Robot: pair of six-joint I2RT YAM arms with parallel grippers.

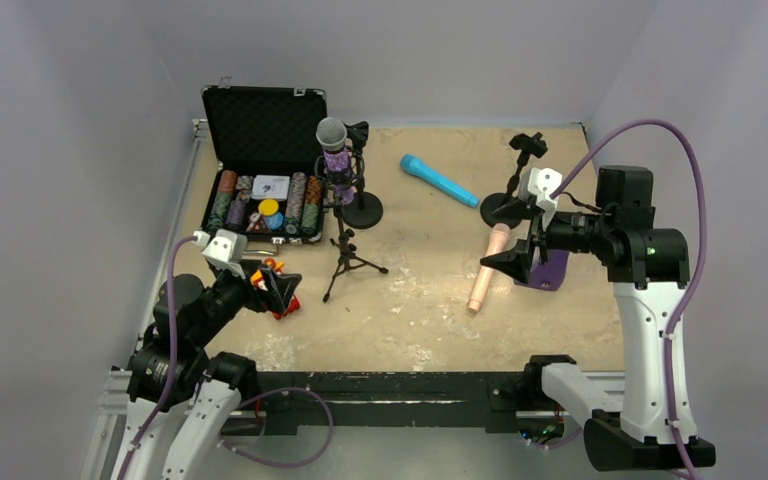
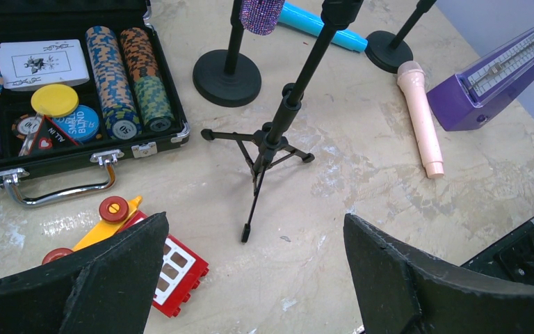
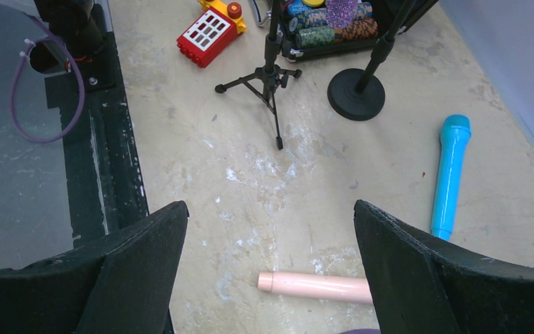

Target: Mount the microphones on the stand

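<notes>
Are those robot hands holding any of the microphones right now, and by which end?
No, nothing is held. The left hand and the right hand are both open and empty. The pink microphone lies loose near the right hand, untouched.

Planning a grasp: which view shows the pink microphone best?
The left wrist view: the pink microphone lies whole and unblocked there. The top view shows it small; the right wrist view shows only its handle.

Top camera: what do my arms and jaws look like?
Black joints, white link covers. A purple cable arches over the right arm; another runs along the left arm. White camera block on each wrist; jaws broad, black, wedge-shaped.
</notes>
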